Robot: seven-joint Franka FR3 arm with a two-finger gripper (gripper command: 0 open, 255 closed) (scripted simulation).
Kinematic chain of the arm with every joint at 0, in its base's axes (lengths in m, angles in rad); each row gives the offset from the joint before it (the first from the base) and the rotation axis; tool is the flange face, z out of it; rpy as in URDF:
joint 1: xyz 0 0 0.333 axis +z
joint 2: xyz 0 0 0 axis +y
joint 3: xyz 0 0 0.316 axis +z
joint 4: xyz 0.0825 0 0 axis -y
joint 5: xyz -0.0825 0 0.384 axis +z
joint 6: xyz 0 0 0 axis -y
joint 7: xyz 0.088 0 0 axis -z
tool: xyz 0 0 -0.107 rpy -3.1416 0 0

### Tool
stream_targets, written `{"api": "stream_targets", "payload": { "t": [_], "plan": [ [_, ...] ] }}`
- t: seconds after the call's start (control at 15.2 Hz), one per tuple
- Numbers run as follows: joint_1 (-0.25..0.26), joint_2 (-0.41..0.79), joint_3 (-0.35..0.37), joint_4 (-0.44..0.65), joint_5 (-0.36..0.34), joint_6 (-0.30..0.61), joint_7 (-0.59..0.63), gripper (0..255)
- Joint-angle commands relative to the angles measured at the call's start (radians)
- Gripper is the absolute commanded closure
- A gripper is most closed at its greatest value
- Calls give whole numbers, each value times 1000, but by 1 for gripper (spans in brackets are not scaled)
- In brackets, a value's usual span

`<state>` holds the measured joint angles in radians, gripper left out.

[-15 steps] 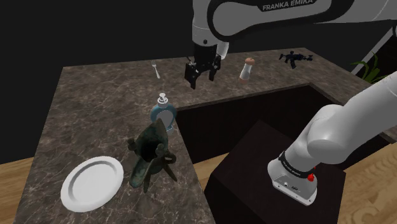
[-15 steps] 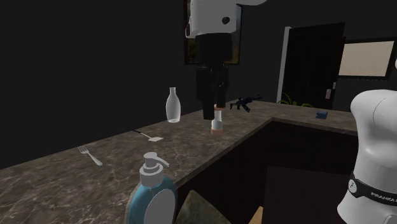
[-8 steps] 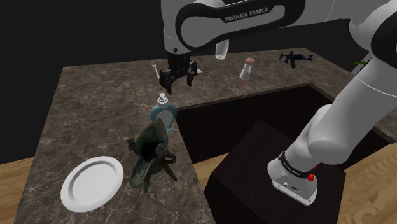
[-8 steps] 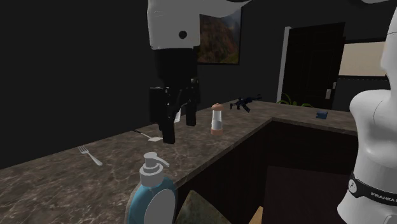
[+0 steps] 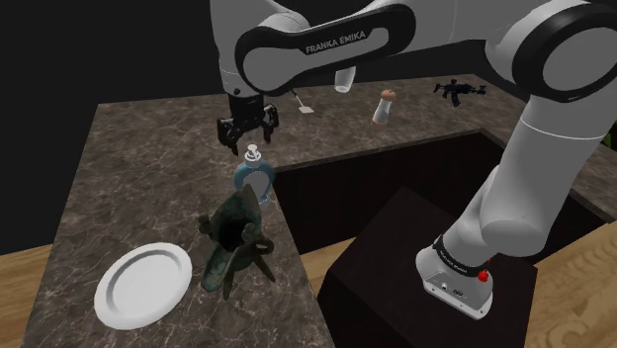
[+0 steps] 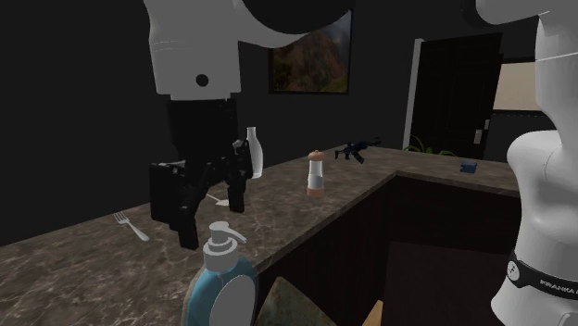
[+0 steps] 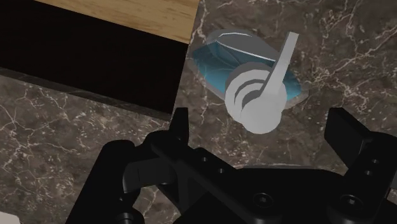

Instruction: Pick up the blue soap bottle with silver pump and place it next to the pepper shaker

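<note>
Soap bottle [image 5: 254, 179]: stands upright on the dark marbled surface [image 5: 138, 168], close to the edge where it drops to the recess. It has a blue body with a pale pump on top.
Long axis: vertical, pump up. From above, the body is a flattened oval whose wider span runs roughly along the line between the two fingers, a little skewed to it.
Pump head [image 7: 257, 105]: a round cap with the spout pointing away from the hand's base. It lies between the fingers' line and a little ahead of it.
Direction from hand: the bottle is almost straight below, so what is left looks like mostly a descent with a slight forward shift.
Hand [image 5: 247, 138]: fingers spread wide and empty, pointing down just over the pump, touching nothing.
Grip judgement: the spread looks ample for the pump neck. Across the body's wide span it could be a tighter fit.
Neighbour: a dark green figurine [image 5: 234, 237] sits just beside the bottle, on the side away from the hand's approach.
Pepper shaker [image 5: 384, 107]: well apart, toward the shoulder view's right on the far stretch of the surface.
</note>
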<state>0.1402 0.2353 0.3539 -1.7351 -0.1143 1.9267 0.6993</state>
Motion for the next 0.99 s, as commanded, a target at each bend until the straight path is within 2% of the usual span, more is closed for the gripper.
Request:
{"api": "stream_targets", "payload": {
  "t": [0.0,0.26,0.73,0.79,0.92],
  "plan": [
    [2,12,-1,-9,-5,21,6,0],
    [2,24,-3,-42,-11,65,10,0],
    [2,24,-3,-41,-11,64,10,0],
    [2,24,-3,-41,-11,64,10,255],
    [2,24,-3,-41,-11,64,10,255]
  ]
}}
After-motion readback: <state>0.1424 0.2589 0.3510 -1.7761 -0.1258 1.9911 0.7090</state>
